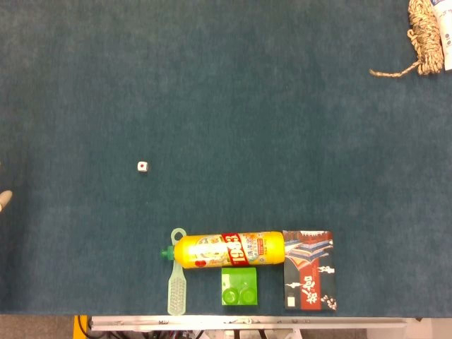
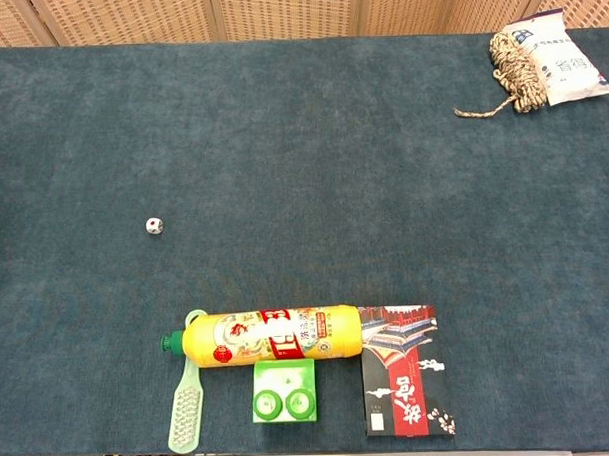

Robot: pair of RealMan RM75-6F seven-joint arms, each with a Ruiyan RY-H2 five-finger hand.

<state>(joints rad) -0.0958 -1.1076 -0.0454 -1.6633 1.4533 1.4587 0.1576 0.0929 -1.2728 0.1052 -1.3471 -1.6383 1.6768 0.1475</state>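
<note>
Left hand (image 1: 3, 199) barely in frame, left edge
Fingers' state impossible to tell; nearest: small die (image 1: 143, 167), yellow bottle (image 1: 226, 251) lying lower centre, touching the brush (image 1: 176, 279)

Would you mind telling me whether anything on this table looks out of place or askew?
The yellow plastic bottle with a green cap lies on its side rather than upright, its cap over the pale green brush. A small white die sits alone, apart from the rest. Nothing looks spilled or damaged.

bottle (image 2: 263, 336) between brush (image 2: 187, 402) and booklet (image 2: 402, 385).
</note>
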